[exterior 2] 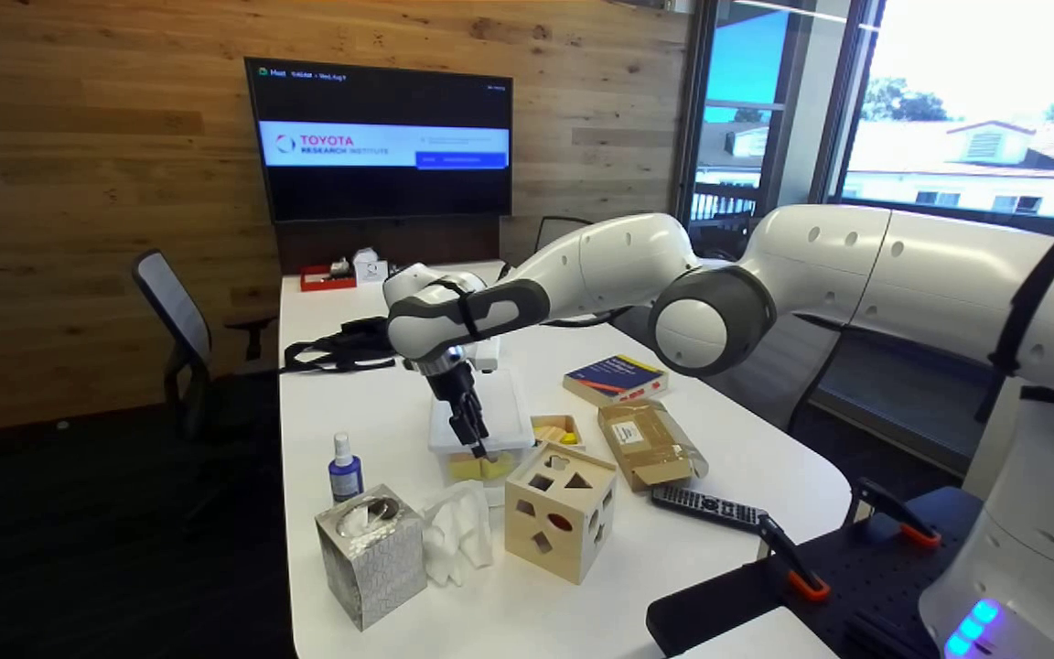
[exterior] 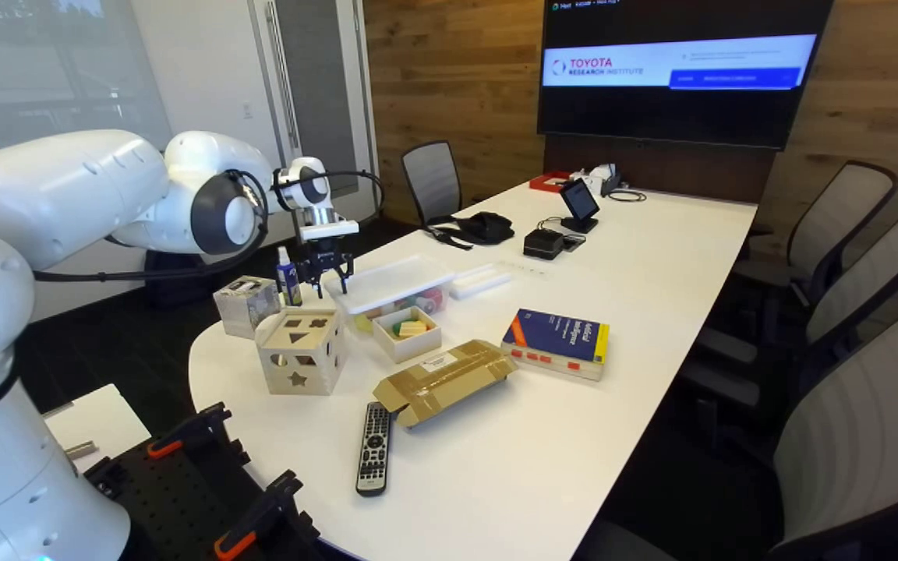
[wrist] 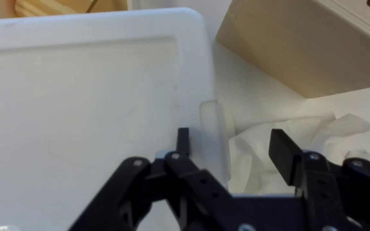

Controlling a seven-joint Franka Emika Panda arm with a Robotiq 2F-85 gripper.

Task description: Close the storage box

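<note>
Storage box point(exterior: 388, 287) lengthwise along table point(exterior: 511, 467)

The white arm point(exterior 2: 719, 325) stretches out bent, its end effector point(wrist: 230, 138) pointing down with two fingers point(wrist: 283, 157) apart.

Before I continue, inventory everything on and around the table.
table: one, white, central
storage box: one, clear, whitish lid, on table
open box: one, beige, blocks inside, by storage box
wooden cube: one, beige, by storage box
package: one, tan, by open box
book: one, blue, by package
remote: one, black, by package
tissue box: one, silver, table edge
loose tissue: count unclear, white, by tissue box
spray bottle: one, blue, by tissue box
bag: one, black, farther along
tablet: one, black, beyond bag
tray: one, red, far end
pieces: count unclear, white, by storage box
chairs: at least four, grey, around table
clamps: two, black-orange, beside table
arm: one, white, over table
gripper: one, black, open, at lid's end
</note>
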